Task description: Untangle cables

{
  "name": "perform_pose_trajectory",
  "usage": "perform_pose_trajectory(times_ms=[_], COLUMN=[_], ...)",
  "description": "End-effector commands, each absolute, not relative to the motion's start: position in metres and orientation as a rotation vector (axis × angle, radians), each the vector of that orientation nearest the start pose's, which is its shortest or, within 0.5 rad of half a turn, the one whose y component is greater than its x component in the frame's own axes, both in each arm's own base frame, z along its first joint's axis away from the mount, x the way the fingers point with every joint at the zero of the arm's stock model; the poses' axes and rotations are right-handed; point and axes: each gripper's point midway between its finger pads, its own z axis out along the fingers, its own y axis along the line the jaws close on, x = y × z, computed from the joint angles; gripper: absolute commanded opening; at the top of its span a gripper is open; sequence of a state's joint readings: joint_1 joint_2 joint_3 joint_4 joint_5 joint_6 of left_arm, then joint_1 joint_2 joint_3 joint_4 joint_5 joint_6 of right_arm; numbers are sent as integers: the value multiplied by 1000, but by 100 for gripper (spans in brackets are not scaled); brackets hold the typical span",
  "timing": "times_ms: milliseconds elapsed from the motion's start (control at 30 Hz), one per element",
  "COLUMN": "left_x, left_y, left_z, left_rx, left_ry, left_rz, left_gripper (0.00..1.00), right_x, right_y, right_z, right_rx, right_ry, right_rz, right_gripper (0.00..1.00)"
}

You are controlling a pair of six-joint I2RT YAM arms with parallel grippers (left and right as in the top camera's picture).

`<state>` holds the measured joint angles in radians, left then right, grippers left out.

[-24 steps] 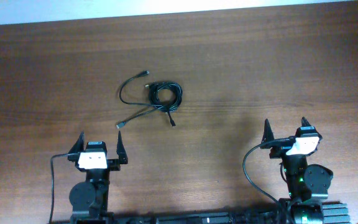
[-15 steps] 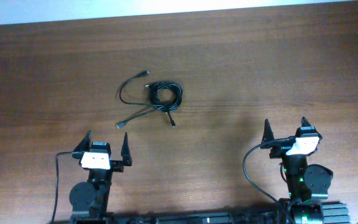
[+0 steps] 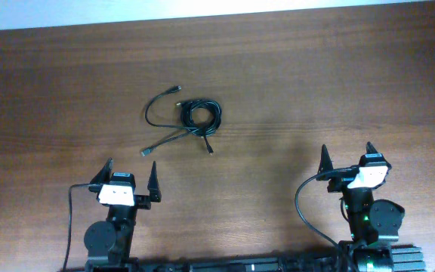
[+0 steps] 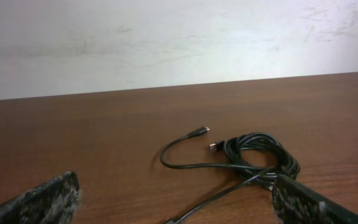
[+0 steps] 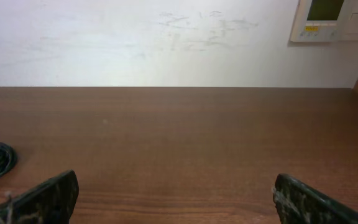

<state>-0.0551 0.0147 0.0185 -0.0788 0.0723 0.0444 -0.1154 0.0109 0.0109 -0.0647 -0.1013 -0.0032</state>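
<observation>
Cables (image 3: pixel 189 115), judged light & limp, are seen bunched on the tabletop (image 3: pixel 316 75), fwd of the left gripper (image 3: pixel 131 168) & well apart from the right gripper (image 3: pixel 346 151), both held wide open & empty; a loose plug end is judged the best hold.

The overhead camera looks straight down on the table (image 3: pixel 293 83) from well above, with the cables (image 3: pixel 186 121) left of centre. The left wrist camera sits low at the left gripper (image 3: pixel 131 162), on the near side of the cables, and faces across them to the white wall (image 4: pixel 166 43); they lie close ahead. The right wrist camera, low at the right gripper (image 3: pixel 346 146) and well right of the cables, faces the same wall. What seems to be the coil's edge shows at its left margin, so all three views share the cables.
</observation>
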Motion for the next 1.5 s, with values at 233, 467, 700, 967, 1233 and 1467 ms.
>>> perform_pose_trajectory(times_ms=[233, 467, 700, 967, 1233, 1467], left_x=[244, 244, 245, 246, 240, 240], left_y=[-28, -28, -25, -10, -40, -56], left_z=[158, 158, 158, 157, 189, 239], left_rx=[140, 140, 151, 122, 243, 305], left_ry=[1637, 1637, 1635, 1645, 1547, 1652], left_rz=[-85, -85, -44, 58, -89, -191], left_gripper=[99, 99, 99, 99, 99, 99], right_x=[246, 246, 246, 246, 246, 246], right_y=[-13, -12, -13, -13, -13, -13], right_z=[158, 158, 158, 158, 158, 158], right_rx=[22, 21, 22, 22, 22, 22], right_ry=[1640, 1640, 1640, 1640, 1640, 1640], right_rz=[-13, -13, -13, -13, -13, -13], right_gripper=[99, 99, 99, 99, 99, 99])
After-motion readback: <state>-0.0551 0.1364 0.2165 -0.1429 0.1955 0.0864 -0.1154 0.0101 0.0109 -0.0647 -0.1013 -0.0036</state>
